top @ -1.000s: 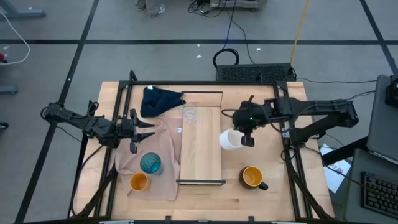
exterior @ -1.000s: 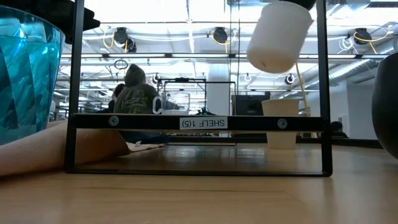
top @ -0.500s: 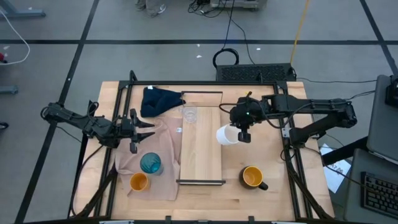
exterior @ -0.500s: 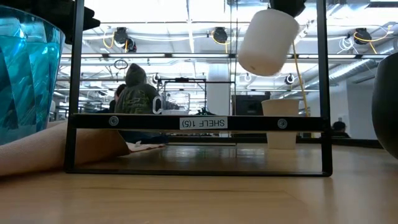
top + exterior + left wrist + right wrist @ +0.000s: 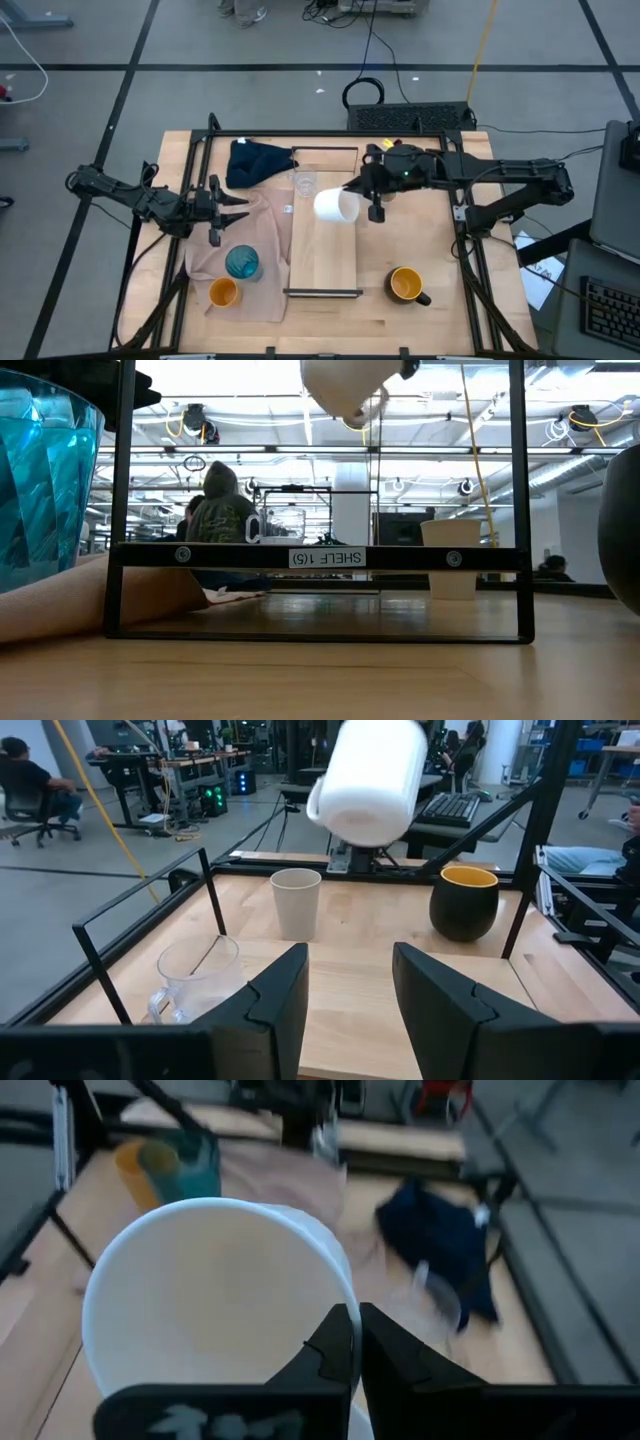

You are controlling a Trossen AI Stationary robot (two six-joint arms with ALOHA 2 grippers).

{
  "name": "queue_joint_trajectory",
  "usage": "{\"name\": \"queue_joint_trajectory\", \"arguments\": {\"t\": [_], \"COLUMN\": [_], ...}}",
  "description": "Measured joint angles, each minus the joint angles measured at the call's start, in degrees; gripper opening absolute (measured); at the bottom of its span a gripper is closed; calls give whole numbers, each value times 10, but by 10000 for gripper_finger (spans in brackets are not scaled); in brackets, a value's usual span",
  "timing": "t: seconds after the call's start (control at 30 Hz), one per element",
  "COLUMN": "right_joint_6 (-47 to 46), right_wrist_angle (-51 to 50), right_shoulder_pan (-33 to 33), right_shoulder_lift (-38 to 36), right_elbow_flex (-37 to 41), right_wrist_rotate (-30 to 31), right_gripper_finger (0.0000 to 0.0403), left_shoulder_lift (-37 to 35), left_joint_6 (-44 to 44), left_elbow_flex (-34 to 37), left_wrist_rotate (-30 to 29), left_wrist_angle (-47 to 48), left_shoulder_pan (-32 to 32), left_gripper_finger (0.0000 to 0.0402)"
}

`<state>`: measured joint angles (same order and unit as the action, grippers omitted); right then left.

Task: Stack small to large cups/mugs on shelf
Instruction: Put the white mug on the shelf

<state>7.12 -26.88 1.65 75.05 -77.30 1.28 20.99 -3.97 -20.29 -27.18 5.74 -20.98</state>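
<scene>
My right gripper (image 5: 371,203) is shut on the white mug (image 5: 337,205), which hangs tipped above the light-wood shelf (image 5: 323,250). The mug also shows in the left wrist view (image 5: 370,775) and at the top of the low view (image 5: 348,385). A clear glass (image 5: 305,183) stands on the shelf's far end. A beige-grey cup (image 5: 296,902) stands upright beyond the glass. My left gripper (image 5: 236,208) is open and empty over the beige cloth (image 5: 262,235). On the cloth stand the teal tumbler (image 5: 242,263) and the small orange cup (image 5: 223,292). The black mug with the orange inside (image 5: 405,285) stands right of the shelf. My right gripper pinches the white mug's rim (image 5: 343,1302) between its two fingers, one finger (image 5: 330,1348) on the inner side of the wall and one outside. The mug's mouth faces the wrist. The mug is lifted clear of the shelf and tilted, its base toward the table's left.
A dark blue cloth (image 5: 258,160) lies at the far left of the shelf. Thin black frames stand at the shelf's ends (image 5: 320,557). Black rails (image 5: 200,150) run along the table's sides. A person (image 5: 220,510) sits in the room behind.
My right gripper has carried the white mug up and toward the table's left and far edge, from beside the shelf's right side to above the plank. The mug has tipped further over as it went.
</scene>
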Motion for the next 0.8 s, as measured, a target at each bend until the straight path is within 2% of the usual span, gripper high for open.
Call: {"name": "queue_joint_trajectory", "arguments": {"t": [0.2,0.27,0.4,0.57,0.8], "right_joint_6": [41,49,86,123,131], "right_wrist_angle": [18,28,71,141,251], "right_shoulder_pan": [-8,-13,-40,-80,-100], "right_shoulder_lift": [1,4,16,33,49], "right_elbow_flex": [0,7,41,72,98], "right_wrist_rotate": [6,34,141,304,455], "right_gripper_finger": [0,0,0,0,0], "left_shoulder_lift": [0,0,4,22,64], "left_joint_6": [-13,-13,-11,-13,-22], "left_elbow_flex": [0,0,0,0,0], "left_wrist_rotate": [0,0,-2,-20,-37], "left_wrist_angle": [0,0,0,-1,-48], "left_shoulder_pan": [0,0,0,0,0], "left_gripper_finger": [150,150,150,150,150]}}
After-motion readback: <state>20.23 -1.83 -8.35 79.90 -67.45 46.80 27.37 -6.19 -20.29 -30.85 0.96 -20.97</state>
